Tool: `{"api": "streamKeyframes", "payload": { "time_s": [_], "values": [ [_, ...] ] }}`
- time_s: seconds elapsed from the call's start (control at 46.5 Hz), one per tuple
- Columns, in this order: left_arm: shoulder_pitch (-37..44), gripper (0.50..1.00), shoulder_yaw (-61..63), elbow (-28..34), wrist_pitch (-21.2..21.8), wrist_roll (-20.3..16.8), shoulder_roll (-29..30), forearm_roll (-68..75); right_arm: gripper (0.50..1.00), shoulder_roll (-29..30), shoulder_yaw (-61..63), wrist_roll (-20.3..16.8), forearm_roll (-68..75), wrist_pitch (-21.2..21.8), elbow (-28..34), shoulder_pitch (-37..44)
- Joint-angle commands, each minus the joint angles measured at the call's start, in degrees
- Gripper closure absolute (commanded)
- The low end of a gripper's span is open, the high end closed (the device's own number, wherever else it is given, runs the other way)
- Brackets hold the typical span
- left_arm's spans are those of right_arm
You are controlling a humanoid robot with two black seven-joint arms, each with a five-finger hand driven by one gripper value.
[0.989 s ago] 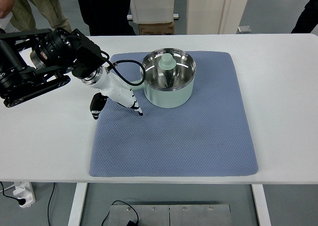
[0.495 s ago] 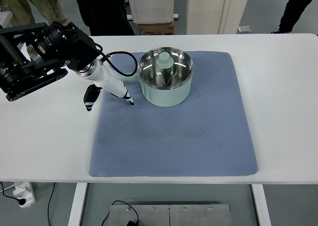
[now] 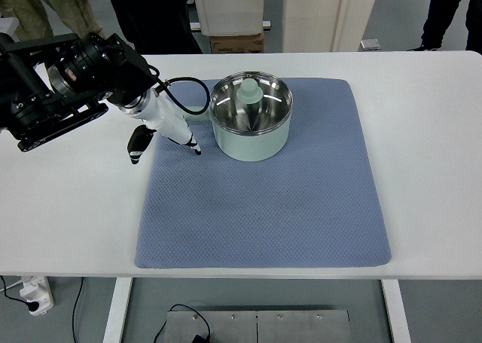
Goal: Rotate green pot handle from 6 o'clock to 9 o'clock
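You see one green pot [image 3: 251, 136] on the blue mat [image 3: 263, 200], a lid knob [image 3: 250, 94] inside it. Just beside its left, your left robot hand [image 3: 162, 132] hangs with fingers apart, holding nothing.

The left hand [image 3: 162, 128] has drawn back leftward (off the green pot [image 3: 251, 117]), which shifted slightly left.

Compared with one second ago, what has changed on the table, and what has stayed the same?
The left hand has drawn back toward the left edge and slightly away from the camera, fingers open and holding nothing. The green pot has shifted a little to the left on the blue mat, and its handle now sticks out on the pot's left side, partly behind a black cable. The mat and the table have not moved.
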Motion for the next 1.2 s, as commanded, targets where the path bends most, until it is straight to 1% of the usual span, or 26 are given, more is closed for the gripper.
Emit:
{"api": "streamKeyframes", "payload": {
  "time_s": [0.0, 0.129, 0.258, 0.387, 0.495, 0.731, 0.86, 1.054, 1.183],
  "values": [
    [0.01, 0.5, -0.01, -0.03, 0.0, 0.07, -0.01, 0.09, 0.5, 0.0, 0.01, -0.05, 0.0, 0.0, 0.0, -0.05],
    [0.01, 0.5, -0.01, -1.25, 0.0, -0.89, 0.08, -0.7, 0.5, 0.0, 0.01, -0.05, 0.0, 0.0, 0.0, 0.03],
    [0.19, 0.5, -0.1, -7.05, 0.0, -4.05, 1.13, -2.81, 0.5, 0.0, 0.01, 0.03, 0.0, 0.0, 0.0, -0.05],
    [0.19, 0.5, -0.18, -13.03, 0.0, -5.46, 2.1, -6.49, 0.5, 0.0, 0.01, -0.05, 0.0, 0.0, 0.0, 0.03],
    [0.19, 0.5, -0.18, -15.58, 0.0, -5.64, 2.45, -13.08, 0.5, 0.0, 0.01, 0.03, 0.0, 0.0, 0.0, -0.05],
    [0.8, 0.5, -3.61, -14.79, 0.0, -4.68, 1.66, -31.27, 0.5, 0.0, 0.01, 0.03, 0.0, 0.0, 0.0, -0.05],
    [1.07, 0.5, -5.54, -12.78, 0.0, -2.74, 1.4, -44.01, 0.5, 0.0, 0.01, 0.03, 0.0, 0.0, 0.0, -0.05],
    [1.33, 0.5, -7.12, -6.36, 0.0, -2.21, 0.69, -64.57, 0.5, 0.0, 0.01, 0.03, 0.0, 0.0, 0.0, -0.05],
    [1.94, 0.5, -7.21, -0.57, 0.0, -0.63, 0.69, -79.08, 0.5, 0.0, 0.01, 0.03, 0.0, 0.0, 0.0, 0.03]
  ]
}}
